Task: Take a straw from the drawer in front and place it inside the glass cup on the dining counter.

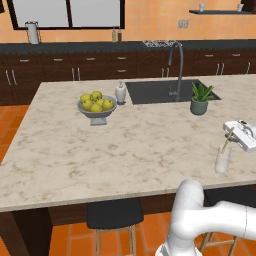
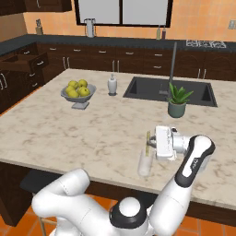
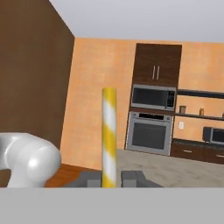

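Yellow-and-white striped, the straw (image 3: 109,135) stands between the two dark fingertips (image 3: 89,179) in my hand view, clamped around its middle. I read the gripper (image 3: 110,179) as closed on the straw.

In the left base view I see the gripper (image 1: 231,131) at the right edge of the frame, turned sideways above the dining counter (image 1: 100,150). The straw (image 1: 226,142) slants down from it toward the glass cup (image 1: 222,161), which stands upright near the counter's front edge. I cannot tell whether the straw's lower tip is already inside the rim.

In the right base view the gripper (image 2: 151,142) points left, with the straw (image 2: 148,143) held roughly upright just above the glass cup (image 2: 145,163). The dining counter (image 2: 69,129) carries these other items:
- a grey fruit bowl (image 2: 78,95) with yellow-green fruit, well apart from the cup;
- a white pump bottle (image 2: 112,85) just beside the inset sink (image 2: 170,92);
- a potted plant (image 2: 177,101) at the sink's front edge, near the faucet (image 2: 173,64).

The drawer (image 2: 23,62) stands pulled out in the dark cabinets at the far left of the right base view. A wall oven (image 3: 148,133) with a microwave (image 3: 153,97) above it faces my hand view.
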Robot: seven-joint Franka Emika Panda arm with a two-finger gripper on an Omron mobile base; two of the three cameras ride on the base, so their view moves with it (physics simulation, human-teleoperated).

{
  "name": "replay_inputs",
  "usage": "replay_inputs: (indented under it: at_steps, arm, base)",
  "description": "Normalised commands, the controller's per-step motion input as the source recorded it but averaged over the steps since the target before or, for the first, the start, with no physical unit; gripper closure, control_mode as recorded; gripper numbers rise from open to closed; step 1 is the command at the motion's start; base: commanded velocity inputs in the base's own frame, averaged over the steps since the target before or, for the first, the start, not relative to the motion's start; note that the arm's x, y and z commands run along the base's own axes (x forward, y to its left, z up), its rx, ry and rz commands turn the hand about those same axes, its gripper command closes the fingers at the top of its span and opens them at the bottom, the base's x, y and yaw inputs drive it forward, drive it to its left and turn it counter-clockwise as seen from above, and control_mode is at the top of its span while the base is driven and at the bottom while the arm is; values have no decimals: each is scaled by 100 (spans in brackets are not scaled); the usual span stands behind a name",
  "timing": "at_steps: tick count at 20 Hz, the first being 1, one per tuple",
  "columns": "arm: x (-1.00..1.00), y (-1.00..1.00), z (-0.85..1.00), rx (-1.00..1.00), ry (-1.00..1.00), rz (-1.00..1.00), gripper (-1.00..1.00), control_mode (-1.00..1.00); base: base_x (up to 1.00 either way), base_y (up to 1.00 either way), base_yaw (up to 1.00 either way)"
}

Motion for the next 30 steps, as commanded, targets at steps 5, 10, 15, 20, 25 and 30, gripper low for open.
replay_inputs:
  at_steps: [5, 10, 15, 20, 25, 30]
  arm:
    - [-36, 8, -5, 0, -3, 0, 100, -100]
    - [-5, 5, -5, 0, 0, 0, 100, -100]
    - [0, 1, -2, 0, -1, 0, -100, -100]
    - [-1, 0, 0, 0, -4, 0, -100, -100]
    - [-2, 0, 27, 0, -1, 0, -100, -100]
    - [-8, 2, 52, 1, 0, -2, -100, -100]
  base:
    - [0, 0, 0]
    - [0, 0, 0]
    - [0, 0, 0]
    - [0, 0, 0]
    - [0, 0, 0]
    - [0, 0, 0]
